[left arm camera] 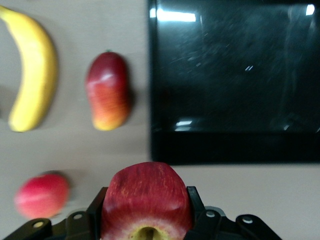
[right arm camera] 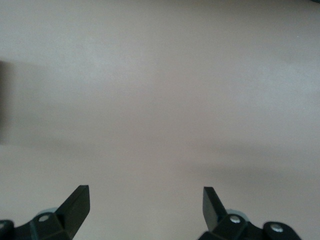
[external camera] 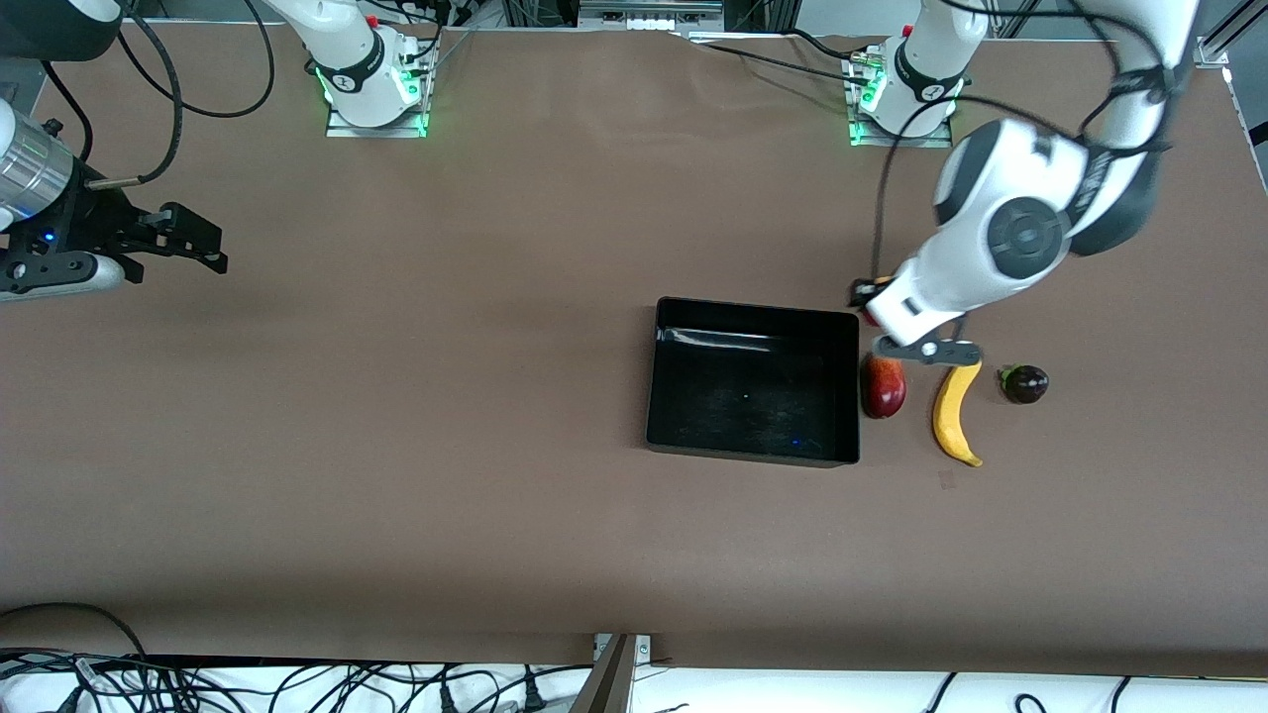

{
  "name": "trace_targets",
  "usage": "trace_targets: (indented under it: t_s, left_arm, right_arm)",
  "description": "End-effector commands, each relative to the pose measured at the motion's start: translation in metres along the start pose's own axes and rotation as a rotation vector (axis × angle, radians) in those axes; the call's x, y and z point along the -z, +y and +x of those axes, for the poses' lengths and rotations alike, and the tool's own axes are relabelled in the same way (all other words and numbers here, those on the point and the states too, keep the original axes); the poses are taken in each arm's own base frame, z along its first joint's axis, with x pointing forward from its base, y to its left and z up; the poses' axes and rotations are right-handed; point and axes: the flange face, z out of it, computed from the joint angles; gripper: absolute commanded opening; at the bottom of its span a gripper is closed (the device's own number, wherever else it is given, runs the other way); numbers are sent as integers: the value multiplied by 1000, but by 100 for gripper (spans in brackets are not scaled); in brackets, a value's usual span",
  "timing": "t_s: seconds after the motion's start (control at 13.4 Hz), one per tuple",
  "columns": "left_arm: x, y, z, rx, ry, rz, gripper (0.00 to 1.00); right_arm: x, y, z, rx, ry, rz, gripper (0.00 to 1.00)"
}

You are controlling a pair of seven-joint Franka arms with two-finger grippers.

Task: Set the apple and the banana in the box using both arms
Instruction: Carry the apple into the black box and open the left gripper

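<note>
The left gripper (left arm camera: 146, 220) is clamped on the apple (left arm camera: 146, 202): a black finger (left arm camera: 194, 207) presses against each side of the fruit, and the stem dimple faces the wrist camera. In the front view this gripper (external camera: 872, 302) is mostly hidden under the arm's wrist and hangs in the air over the table, just beside the box's corner toward the left arm's end. The box (external camera: 850, 396) holds nothing.

Three fruits lie on the table near the box wall (left arm camera: 230, 147). A mango (external camera: 883, 386) lies just beside the box. The banana (external camera: 955, 414) lies beside the mango, toward the left arm's end. A round red fruit (left arm camera: 42, 195) sits on the table apart from both. A small dark fruit (external camera: 1025, 383) rests beside the banana, toward the left arm's end.

The right gripper (external camera: 193, 238) waits above bare table (right arm camera: 160, 100) at the right arm's end, well apart from the box, fingers (right arm camera: 77, 202) spread wide and holding nothing.
</note>
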Motion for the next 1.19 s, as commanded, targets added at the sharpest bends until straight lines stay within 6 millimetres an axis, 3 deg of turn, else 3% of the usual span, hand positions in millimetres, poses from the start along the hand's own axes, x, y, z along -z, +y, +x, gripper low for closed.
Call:
trace_targets:
  t_s: [0.0,0.15,0.45,0.52,0.6,0.74,0.82,0.97,1.12]
  left_arm:
    - [-50,16,33,99,8,-67,10]
    - [-82,33,38,105,23,-79,10]
    - [-131,41,38,111,26,-91,15]
    - [-138,42,38,115,18,-92,54]
    - [-140,42,38,123,14,-90,100]
    - [-130,38,38,123,10,-83,100]
    - [-113,35,38,124,-1,-70,100]
    - [-65,25,45,128,-32,-45,100]
    - [-18,2,59,79,-39,16,100]
  right_arm:
    - [4,-17,1,30,17,-13,100]
    - [6,-19,0,32,20,-13,100]
    - [7,-16,0,11,22,-9,100]
    - [6,-17,0,-1,22,-10,100]
    - [4,-17,1,-10,19,-10,100]
    - [4,-19,-1,-9,11,-6,100]
    - [5,-19,-1,-9,14,-7,100]
    - [5,-20,0,-7,17,-7,100]
    - [8,-19,-3,-9,14,-7,100]
